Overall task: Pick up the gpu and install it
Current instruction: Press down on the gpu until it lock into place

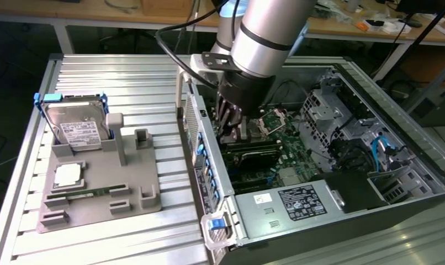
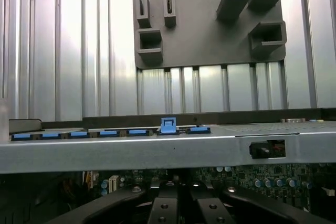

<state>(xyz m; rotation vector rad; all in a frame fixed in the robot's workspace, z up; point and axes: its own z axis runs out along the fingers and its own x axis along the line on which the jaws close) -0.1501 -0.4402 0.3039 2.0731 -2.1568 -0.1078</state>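
In the exterior view, the arm reaches down into the open computer case (image 1: 318,165), which lies on its side on the ribbed metal tabletop (image 1: 105,72). The pincer (image 1: 232,128) is low over the motherboard (image 1: 281,143), its fingers drawn together. The gpu (image 1: 246,150) sits just below it, a dark card standing on the board; whether the fingers touch it cannot be told. On the exterior view's left, a grey fixture tray (image 1: 97,187) carries a hard drive (image 1: 79,130) in a blue frame, a processor chip (image 1: 68,175) and a memory stick (image 1: 83,194).

The wrist view looks past the closed black fingers (image 2: 163,211) across the case's metal rim (image 2: 157,150), with its row of blue slot clips (image 2: 168,126), to the tray's empty grey holders (image 2: 149,45).
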